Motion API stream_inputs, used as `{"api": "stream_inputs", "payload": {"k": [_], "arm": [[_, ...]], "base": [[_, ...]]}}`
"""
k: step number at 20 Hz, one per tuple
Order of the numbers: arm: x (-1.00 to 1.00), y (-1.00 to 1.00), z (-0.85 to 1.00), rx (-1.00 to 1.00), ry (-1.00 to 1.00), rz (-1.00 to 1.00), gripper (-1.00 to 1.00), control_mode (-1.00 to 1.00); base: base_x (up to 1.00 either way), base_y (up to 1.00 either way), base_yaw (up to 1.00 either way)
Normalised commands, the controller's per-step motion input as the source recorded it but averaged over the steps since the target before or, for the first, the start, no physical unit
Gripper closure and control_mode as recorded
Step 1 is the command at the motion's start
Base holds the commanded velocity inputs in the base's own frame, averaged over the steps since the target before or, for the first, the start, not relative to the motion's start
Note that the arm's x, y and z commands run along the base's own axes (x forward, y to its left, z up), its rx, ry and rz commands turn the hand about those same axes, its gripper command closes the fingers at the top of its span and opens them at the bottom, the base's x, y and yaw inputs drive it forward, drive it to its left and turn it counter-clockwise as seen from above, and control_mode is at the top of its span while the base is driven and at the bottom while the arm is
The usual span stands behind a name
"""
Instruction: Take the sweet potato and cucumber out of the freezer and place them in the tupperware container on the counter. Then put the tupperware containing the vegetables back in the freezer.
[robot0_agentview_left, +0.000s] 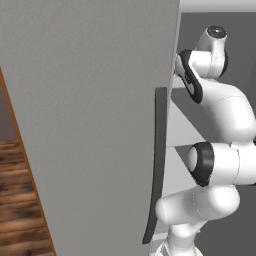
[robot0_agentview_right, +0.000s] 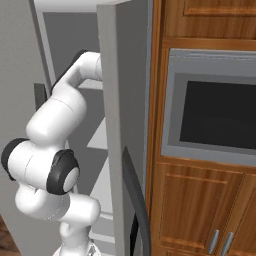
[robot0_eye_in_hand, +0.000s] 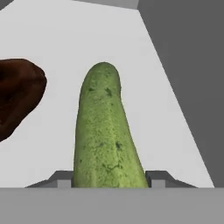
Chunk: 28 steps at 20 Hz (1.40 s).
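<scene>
1. The tall plain grey freezer (robot0_agentview_left: 90, 110) stands with its door open; my white arm reaches in over its pale shelves.
2. The brown-orange lumpy sweet potato (robot0_eye_in_hand: 17, 96) lies on the same shelf, beside the cucumber and apart from it, so I judge it won't be knocked.
3. The long green cucumber (robot0_eye_in_hand: 105, 131) lies lengthwise between my fingertips.
4. My pincer (robot0_eye_in_hand: 107, 179) brackets its near end; whether it pinches yet I cannot tell. I'd squeeze evenly, then lift straight.
5. No readable writing or brand anywhere.
</scene>
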Motion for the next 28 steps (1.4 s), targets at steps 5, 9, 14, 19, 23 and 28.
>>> {"api": "stream_inputs", "payload": {"k": [5,9,14,19,23,28], "arm": [[-0.44,0.26,-0.01,0.00,-0.09,0.00,1.00,-1.00],[-0.80,0.24,0.06,0.01,-0.13,0.00,1.00,-1.00],[-0.98,0.19,0.29,0.09,-0.02,0.00,1.00,-1.00],[-1.00,0.31,0.51,0.15,0.00,-0.03,1.00,-1.00],[-1.00,0.34,0.36,0.12,0.01,-0.06,1.00,-1.00],[-1.00,0.17,0.04,0.07,0.07,-0.10,1.00,-1.00]], "base": [[0.00,0.00,0.00],[0.00,0.00,0.00],[0.00,0.00,0.00],[0.00,0.00,0.00],[0.00,0.00,0.00],[0.00,0.00,0.00]]}}
